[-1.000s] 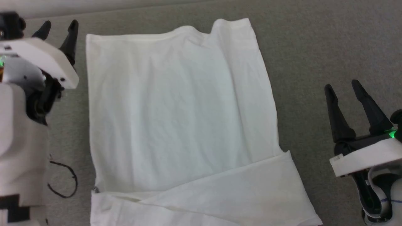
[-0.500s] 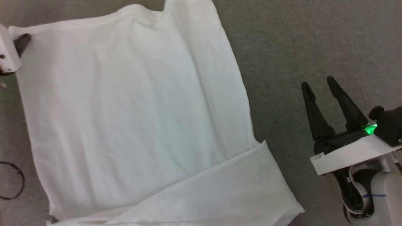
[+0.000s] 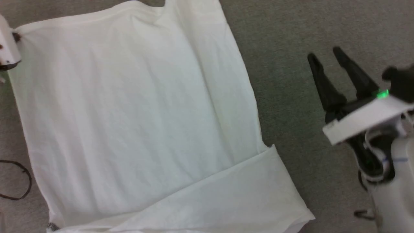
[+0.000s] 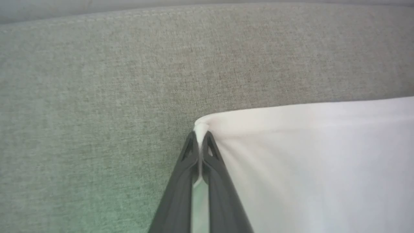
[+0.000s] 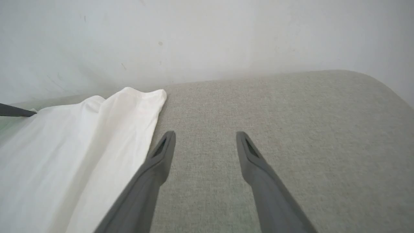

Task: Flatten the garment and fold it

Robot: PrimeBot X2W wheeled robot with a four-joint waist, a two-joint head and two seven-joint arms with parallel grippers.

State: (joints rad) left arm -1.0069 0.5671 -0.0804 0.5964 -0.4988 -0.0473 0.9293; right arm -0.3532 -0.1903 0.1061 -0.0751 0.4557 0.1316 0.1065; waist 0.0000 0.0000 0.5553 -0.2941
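Clamped shut on the far left corner of the garment [image 3: 139, 113] with the left gripper [image 4: 201, 137]. Spread flat across grey upholstery [image 3: 307, 26]. Poised off its right edge with the right gripper [image 3: 325, 54], fingers apart, pointing forward.

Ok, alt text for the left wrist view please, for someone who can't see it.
The left gripper is shut on a corner of the white garment, with the fabric pinched between the tips of its two dark fingers. The garment spreads away to the right of this view, lying on a grey woven surface.
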